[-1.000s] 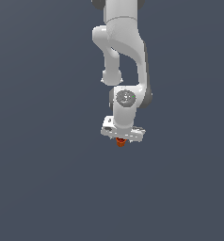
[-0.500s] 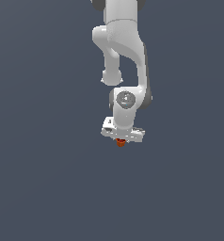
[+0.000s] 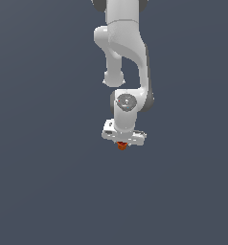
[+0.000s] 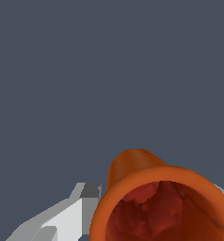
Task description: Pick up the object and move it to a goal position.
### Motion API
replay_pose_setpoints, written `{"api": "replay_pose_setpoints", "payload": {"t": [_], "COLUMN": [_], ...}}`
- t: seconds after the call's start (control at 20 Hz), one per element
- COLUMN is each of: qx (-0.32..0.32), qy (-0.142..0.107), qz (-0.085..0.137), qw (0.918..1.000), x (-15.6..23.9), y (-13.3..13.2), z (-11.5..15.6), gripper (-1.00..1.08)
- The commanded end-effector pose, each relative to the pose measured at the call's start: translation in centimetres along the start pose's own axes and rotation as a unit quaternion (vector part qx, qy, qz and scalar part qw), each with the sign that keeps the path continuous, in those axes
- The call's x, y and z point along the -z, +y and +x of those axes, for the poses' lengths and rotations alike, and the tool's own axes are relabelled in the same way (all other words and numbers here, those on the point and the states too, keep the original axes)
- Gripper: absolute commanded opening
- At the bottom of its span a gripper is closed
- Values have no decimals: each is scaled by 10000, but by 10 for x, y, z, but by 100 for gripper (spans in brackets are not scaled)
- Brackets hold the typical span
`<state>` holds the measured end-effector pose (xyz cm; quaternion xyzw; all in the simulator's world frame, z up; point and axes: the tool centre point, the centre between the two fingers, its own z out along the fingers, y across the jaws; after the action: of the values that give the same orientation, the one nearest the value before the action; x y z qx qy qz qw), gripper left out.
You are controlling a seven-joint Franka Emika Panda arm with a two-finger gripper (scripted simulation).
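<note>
Transport is the step I judge in hand: I would carry slowly and level, keeping squeeze constant so the small orange-red cup-shaped object cannot slip. The white claw looks closed narrowly on that object, which pokes out just beneath it in the exterior view; one grey-white finger touches its rim.

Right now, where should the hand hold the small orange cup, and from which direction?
Best at its wall just below the flared rim, from both sides. The orange cup narrows away from the rim, and the hand already sits over it, with one finger beside the wall.
</note>
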<state>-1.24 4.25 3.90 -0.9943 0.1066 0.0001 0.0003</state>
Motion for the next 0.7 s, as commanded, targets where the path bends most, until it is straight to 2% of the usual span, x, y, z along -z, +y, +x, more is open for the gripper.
{"api": "replay_pose_setpoints", "payload": {"t": [0.0, 0.3, 0.65], "qx": [-7, -7, -7], "qy": [3, 3, 3], "qz": [-1, -1, -1], "qw": [10000, 10000, 10000], "x": [1, 3, 7], "y": [7, 31, 70], "z": [7, 33, 76], "gripper": [-100, -100, -100]}}
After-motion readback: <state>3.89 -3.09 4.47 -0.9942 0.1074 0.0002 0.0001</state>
